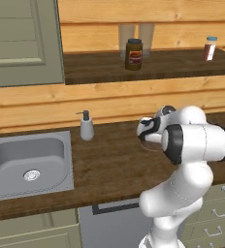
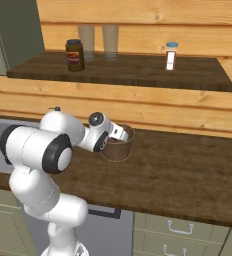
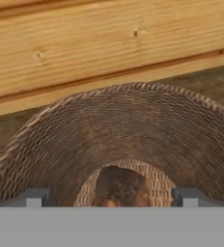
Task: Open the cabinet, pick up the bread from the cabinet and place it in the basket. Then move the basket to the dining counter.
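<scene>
The round brown wicker basket (image 2: 119,151) stands on the wooden worktop against the plank wall. My gripper (image 2: 121,135) reaches over its near rim, pointing into it. In the hand view the basket's woven wall (image 3: 128,120) curves around the opening. A dark brown piece of bread (image 3: 119,187) lies on its bottom. The gripper (image 3: 112,198) is open, its fingertips (image 3: 34,198) wide apart and clear of the bread. The cabinet's grey-green door (image 1: 22,43) is at the upper left beside the exposed shelf (image 1: 148,68). The dining counter is out of view.
On the shelf stand a dark labelled jar (image 1: 133,54), two glasses (image 2: 98,41) and a small white bottle (image 1: 210,48). A soap dispenser (image 1: 87,127) and steel sink (image 1: 29,164) lie left of the arm. Drawers (image 2: 180,227) run under the worktop.
</scene>
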